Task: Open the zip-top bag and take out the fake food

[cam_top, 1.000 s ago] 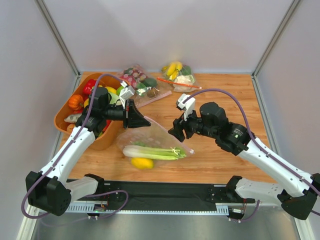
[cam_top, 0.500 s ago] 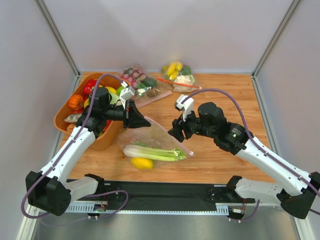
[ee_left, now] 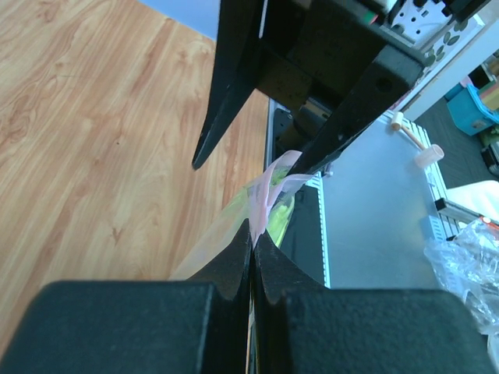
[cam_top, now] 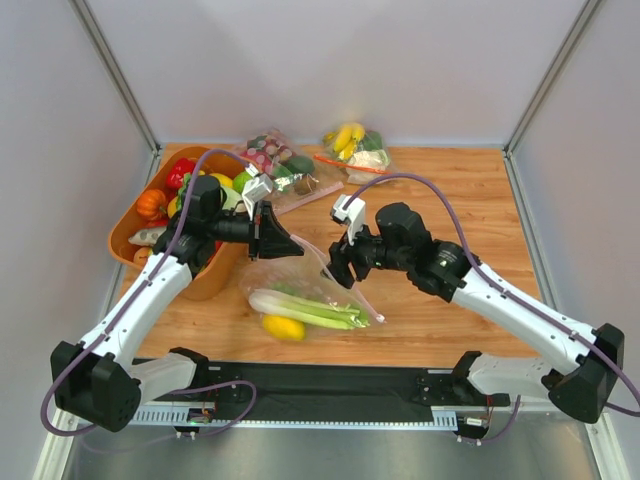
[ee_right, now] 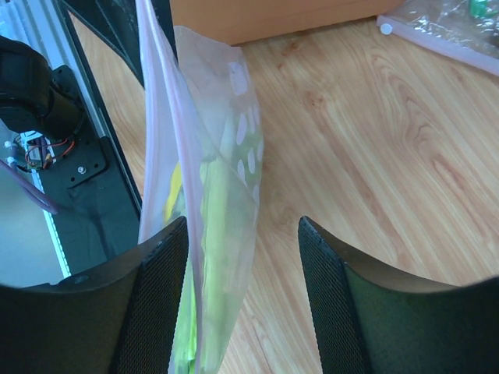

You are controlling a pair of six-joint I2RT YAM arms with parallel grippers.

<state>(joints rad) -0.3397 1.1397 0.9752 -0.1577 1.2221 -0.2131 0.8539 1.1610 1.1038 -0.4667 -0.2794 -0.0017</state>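
Note:
The zip-top bag (cam_top: 312, 283) hangs mid-table, clear with a pink zip strip. Inside lie a pale-green stalk (cam_top: 305, 308) and a yellow lemon piece (cam_top: 284, 327). My left gripper (cam_top: 296, 247) is shut on the bag's top edge and holds it up; in the left wrist view the pink strip (ee_left: 269, 187) comes out between the closed tips (ee_left: 253, 234). My right gripper (cam_top: 335, 272) is open beside the bag's right edge. In the right wrist view the bag (ee_right: 210, 202) hangs between the open fingers (ee_right: 160, 300), close to the left one. The green grapes are not visible.
An orange bin (cam_top: 215, 275) of fake vegetables stands at the left, under my left arm. Two other clear food bags lie at the back: one with red-and-white pieces and an avocado, one with a banana (cam_top: 352, 143). A black rail (cam_top: 320, 385) runs along the near edge.
My right gripper has moved left, closing in on the bag's right edge. My left gripper keeps its hold on the bag's top, which has shifted slightly.

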